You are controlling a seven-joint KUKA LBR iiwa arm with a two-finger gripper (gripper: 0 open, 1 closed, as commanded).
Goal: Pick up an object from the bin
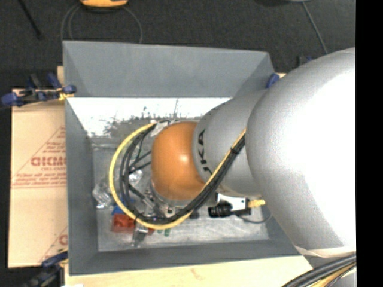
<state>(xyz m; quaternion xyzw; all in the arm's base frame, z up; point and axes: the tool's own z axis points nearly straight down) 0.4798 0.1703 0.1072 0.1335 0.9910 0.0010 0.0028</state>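
Observation:
My gripper is low in the bin's front left part, mostly hidden under the arm's orange cover and cables. Just left of it lies a small red block, with a blue piece touching its upper edge. A clear, shiny plastic thing sits a little further left, near the bin's left wall. A small grey metal piece lies by the front wall below the gripper. Whether anything is held is hidden.
A black cylindrical thing with a white part lies on the bin floor right of the gripper, under the arm. The big grey arm covers the bin's right half. The yellow and black cables loop over the left middle.

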